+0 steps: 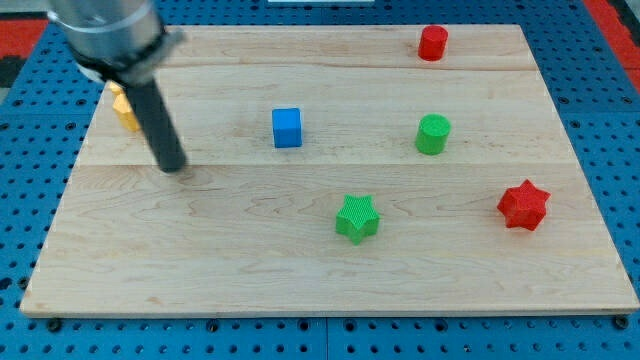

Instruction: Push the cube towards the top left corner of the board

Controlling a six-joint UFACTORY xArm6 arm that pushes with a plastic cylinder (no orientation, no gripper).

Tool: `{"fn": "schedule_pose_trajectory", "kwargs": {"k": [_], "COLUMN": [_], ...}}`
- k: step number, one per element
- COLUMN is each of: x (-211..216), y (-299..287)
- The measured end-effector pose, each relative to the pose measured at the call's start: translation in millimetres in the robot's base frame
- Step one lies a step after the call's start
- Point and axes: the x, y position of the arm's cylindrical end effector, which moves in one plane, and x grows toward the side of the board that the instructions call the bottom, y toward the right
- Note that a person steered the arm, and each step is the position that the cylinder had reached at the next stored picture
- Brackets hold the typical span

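A blue cube (287,128) sits on the wooden board (200,250), left of the middle and in the upper half. My tip (173,166) rests on the board well to the left of the cube and slightly lower, with a clear gap between them. The dark rod rises from the tip up to the arm's grey body at the view's top left. A yellow block (124,108) lies near the board's left edge, partly hidden behind the rod; its shape cannot be made out.
A red cylinder (432,43) stands near the top right. A green cylinder (433,134) is right of the cube. A green star (357,218) lies below the middle. A red star (524,205) lies at the right. Blue perforated table surrounds the board.
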Motion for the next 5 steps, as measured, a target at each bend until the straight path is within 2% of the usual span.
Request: {"fn": "schedule_pose_trajectory", "kwargs": {"k": [1,2,3,4,5], "x": [2.7,-47.0,-122.4,-177.8,-147.2], "y": [70.0,121.3,105.5,44.6,85.4]}}
